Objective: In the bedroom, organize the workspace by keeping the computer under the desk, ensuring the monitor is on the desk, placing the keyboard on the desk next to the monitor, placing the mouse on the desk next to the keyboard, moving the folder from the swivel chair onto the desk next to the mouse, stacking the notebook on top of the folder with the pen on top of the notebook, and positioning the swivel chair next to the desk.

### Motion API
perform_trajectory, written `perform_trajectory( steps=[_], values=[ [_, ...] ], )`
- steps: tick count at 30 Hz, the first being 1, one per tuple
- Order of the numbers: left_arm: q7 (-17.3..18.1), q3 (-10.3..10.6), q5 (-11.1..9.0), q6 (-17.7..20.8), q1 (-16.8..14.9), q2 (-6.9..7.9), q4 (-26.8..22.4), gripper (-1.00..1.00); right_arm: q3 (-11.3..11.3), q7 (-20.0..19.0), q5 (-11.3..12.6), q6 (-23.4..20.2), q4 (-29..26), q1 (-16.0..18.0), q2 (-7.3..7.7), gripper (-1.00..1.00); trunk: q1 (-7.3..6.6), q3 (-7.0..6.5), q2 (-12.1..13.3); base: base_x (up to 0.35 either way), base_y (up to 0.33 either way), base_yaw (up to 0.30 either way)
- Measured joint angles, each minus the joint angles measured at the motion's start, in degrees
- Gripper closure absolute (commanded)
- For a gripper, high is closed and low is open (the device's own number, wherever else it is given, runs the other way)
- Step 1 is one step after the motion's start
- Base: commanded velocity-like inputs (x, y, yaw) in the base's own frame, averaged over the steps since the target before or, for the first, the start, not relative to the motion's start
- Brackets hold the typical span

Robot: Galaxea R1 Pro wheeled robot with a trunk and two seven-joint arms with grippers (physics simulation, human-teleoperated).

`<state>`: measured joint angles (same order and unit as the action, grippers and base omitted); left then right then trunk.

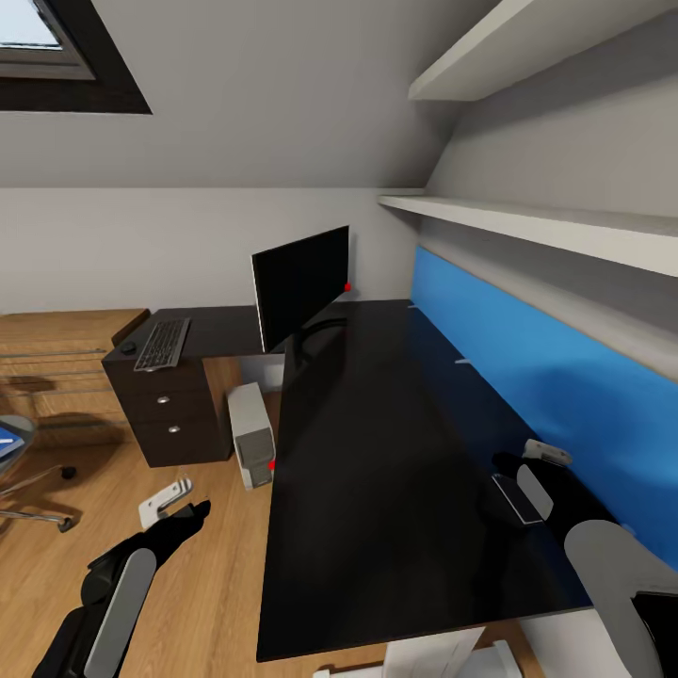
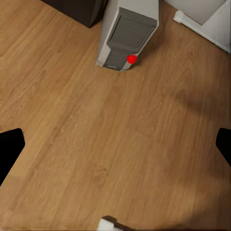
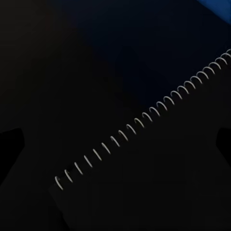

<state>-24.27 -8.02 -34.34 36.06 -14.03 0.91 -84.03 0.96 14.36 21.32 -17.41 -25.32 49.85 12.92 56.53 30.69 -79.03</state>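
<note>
The desk [image 1: 377, 452] has a glossy black L-shaped top. On its far part stands the monitor [image 1: 301, 282], with the keyboard [image 1: 162, 343] and the mouse [image 1: 127, 347] to its left above the drawers. The computer [image 1: 251, 435] [image 2: 126, 33] stands on the floor under the desk. My right gripper [image 1: 539, 471] [image 3: 115, 144] hangs open just above the dark spiral-bound notebook [image 1: 513, 499] [image 3: 144, 183] lying near the blue panel. My left gripper [image 1: 174, 504] [image 2: 115, 149] is open over the oak floor, short of the computer. The swivel chair [image 1: 24, 471] at the left edge carries the blue folder [image 1: 8, 441]. The pen is out of view.
A blue wall panel [image 1: 527, 358] runs behind the desk, under white shelves [image 1: 546, 226]. Low oak cabinets [image 1: 66, 358] stand left of the dark drawer unit [image 1: 169, 410]. A white desk leg [image 1: 428, 654] is at the near end. Oak floor [image 2: 96, 144] stretches between chair and desk.
</note>
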Motion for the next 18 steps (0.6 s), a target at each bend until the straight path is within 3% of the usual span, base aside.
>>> perform_trajectory(
  steps=[9,14,18],
  values=[
    [0.14,0.00,-0.01,-0.03,0.00,0.01,0.72,-1.00,0.00,0.39,-0.19,0.04,0.04,-0.02,0.01,-1.00,-0.01,0.00,0.00,0.105,-0.024,0.000],
    [0.15,0.00,-0.03,-0.01,0.00,0.04,0.86,-1.00,-0.12,7.26,-0.25,3.12,0.11,-0.03,0.00,-1.00,0.00,0.00,0.00,0.014,-0.003,0.000],
    [0.15,0.00,-0.03,0.00,0.00,0.04,0.87,-1.00,-0.19,8.19,-0.25,3.80,0.13,-0.03,0.00,-1.00,0.00,0.00,0.00,0.002,0.000,0.000]
  ],
)
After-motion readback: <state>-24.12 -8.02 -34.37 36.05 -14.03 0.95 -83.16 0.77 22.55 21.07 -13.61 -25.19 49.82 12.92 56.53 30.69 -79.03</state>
